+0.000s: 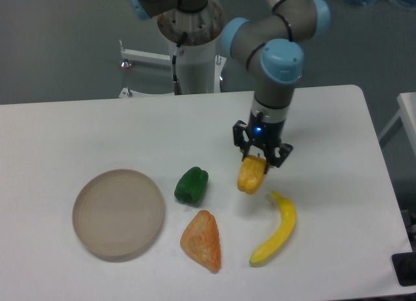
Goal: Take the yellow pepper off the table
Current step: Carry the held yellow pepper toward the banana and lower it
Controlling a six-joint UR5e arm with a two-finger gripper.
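The yellow pepper hangs tilted from my gripper, whose two dark fingers are shut on its upper end. A faint shadow lies under it on the white table, so it looks lifted well off the surface. It hovers right of the green pepper and above the top end of the banana. The pepper's stem is hidden between the fingers.
A round beige plate lies at the front left. An orange wedge-shaped toy lies in front of the green pepper. The arm's base stands behind the table's far edge.
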